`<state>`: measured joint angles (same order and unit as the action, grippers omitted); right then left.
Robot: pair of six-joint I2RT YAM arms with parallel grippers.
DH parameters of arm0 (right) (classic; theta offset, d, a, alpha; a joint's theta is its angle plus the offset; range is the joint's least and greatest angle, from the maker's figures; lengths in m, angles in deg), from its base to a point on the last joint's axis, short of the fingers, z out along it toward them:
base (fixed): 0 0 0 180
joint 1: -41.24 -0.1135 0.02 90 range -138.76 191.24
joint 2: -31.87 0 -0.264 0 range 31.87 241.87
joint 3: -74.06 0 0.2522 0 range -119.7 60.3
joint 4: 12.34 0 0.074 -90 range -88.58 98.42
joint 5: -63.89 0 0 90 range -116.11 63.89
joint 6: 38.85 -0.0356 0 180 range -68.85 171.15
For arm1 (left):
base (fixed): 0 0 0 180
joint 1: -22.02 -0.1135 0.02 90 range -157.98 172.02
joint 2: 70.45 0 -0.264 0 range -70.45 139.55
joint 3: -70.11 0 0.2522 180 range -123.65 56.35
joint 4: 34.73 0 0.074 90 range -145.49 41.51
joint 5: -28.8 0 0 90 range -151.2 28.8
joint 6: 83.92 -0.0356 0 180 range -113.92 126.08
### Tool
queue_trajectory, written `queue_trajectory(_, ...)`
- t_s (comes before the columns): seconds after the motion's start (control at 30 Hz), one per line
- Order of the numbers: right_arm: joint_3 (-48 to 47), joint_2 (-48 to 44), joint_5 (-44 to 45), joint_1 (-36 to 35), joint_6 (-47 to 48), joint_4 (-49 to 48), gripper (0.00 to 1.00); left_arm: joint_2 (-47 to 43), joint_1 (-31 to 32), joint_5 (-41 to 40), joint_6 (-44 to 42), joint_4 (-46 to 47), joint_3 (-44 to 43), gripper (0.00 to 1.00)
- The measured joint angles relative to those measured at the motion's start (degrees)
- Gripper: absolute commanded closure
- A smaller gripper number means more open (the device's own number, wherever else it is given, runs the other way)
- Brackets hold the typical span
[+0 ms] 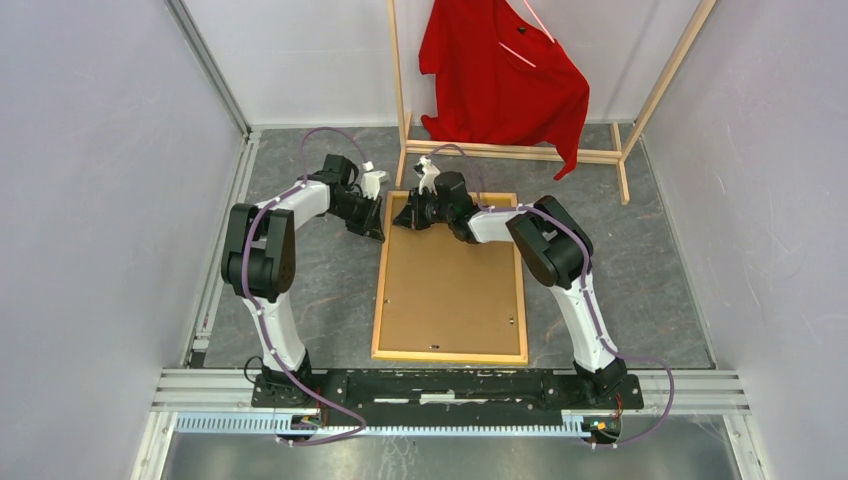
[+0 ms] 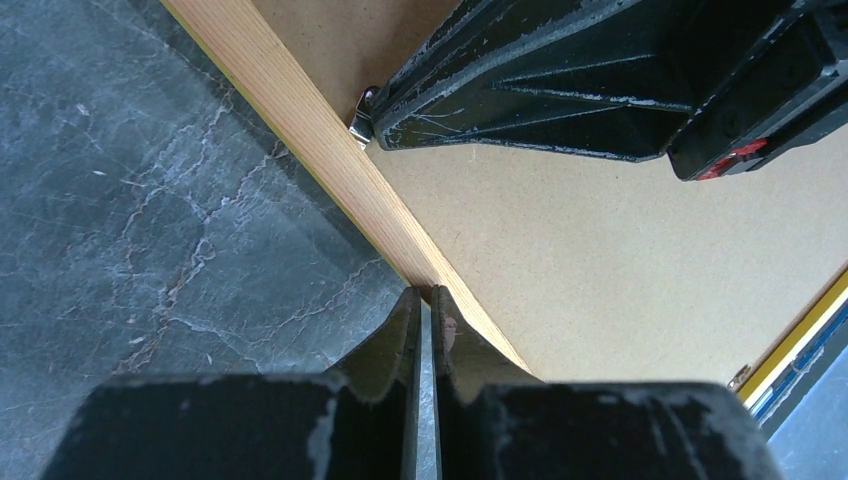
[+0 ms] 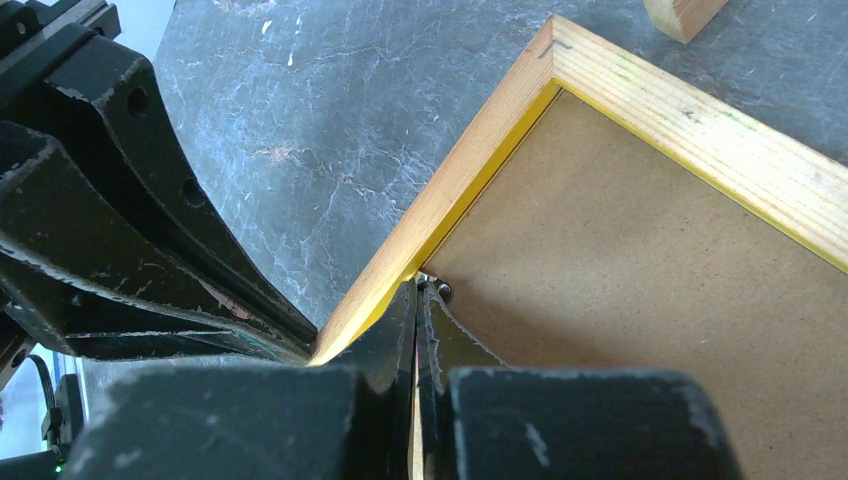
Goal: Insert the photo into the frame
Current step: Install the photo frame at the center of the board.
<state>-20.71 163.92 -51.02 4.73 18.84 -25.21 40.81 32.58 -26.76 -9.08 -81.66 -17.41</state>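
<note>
The frame (image 1: 381, 300) lies face down on the table, its light wood back up, with a brown backing board (image 1: 450, 290) inside it. The photo is hidden. My left gripper (image 1: 379, 233) is shut, and its tips (image 2: 428, 292) touch the frame's left rail (image 2: 300, 130) from outside. My right gripper (image 1: 402, 220) is shut over the frame's far left corner. Its tips (image 3: 418, 285) rest at a small metal tab (image 3: 441, 291) on the inner edge of the rail (image 3: 460, 180), beside the board (image 3: 650, 300). The two grippers are close together.
A wooden clothes rack (image 1: 520, 152) with a red shirt (image 1: 500, 70) stands just behind the frame; its foot shows in the right wrist view (image 3: 682, 14). Grey walls close in both sides. The rig rail (image 1: 450, 385) runs along the near edge.
</note>
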Motion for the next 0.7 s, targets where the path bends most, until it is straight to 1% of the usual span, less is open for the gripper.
queue_trajectory(0.03,0.0,0.0,0.0,0.0,0.0,0.0,0.99,0.0,0.0,0.0,0.0,0.0,0.0,0.88)
queue_trajectory(0.1,0.0,0.0,-0.1,0.0,0.0,-0.1,0.92,0.0,0.0,0.0,0.0,0.0,0.0,0.88)
queue_trajectory(0.17,0.6,-0.5,0.0,0.0,0.3,-0.4,0.83,0.0,0.0,0.0,0.0,0.0,0.0,0.89)
queue_trajectory(0.23,2.5,-2.4,0.5,0.1,0.9,-0.2,0.67,-0.1,0.0,-0.1,0.0,0.0,0.0,0.89)
queue_trajectory(0.3,5.4,-5.7,0.7,0.3,1.4,0.3,0.48,-0.2,0.0,-0.1,0.0,-0.1,0.1,0.88)
queue_trajectory(0.33,7.1,-8.0,0.8,0.5,1.6,0.7,0.40,-0.3,0.0,-0.2,0.0,-0.1,0.1,0.88)
queue_trajectory(0.4,11.2,-13.7,1.5,1.4,2.4,1.4,0.28,-0.5,0.0,-0.5,-0.1,-0.7,0.1,0.87)
queue_trajectory(0.53,21.4,-29.7,6.4,6.2,4.5,3.0,0.06,-1.8,0.0,-1.9,-1.9,-3.2,0.6,0.85)
queue_trajectory(0.57,24.1,-33.8,8.8,8.1,5.2,3.8,0.03,-2.4,0.0,-2.7,-2.5,-3.6,1.0,0.84)
queue_trajectory(0.7,32.1,-44.4,19.1,13.8,7.2,7.6,0.02,-6.1,0.1,-5.5,-5.6,-4.4,4.3,0.82)
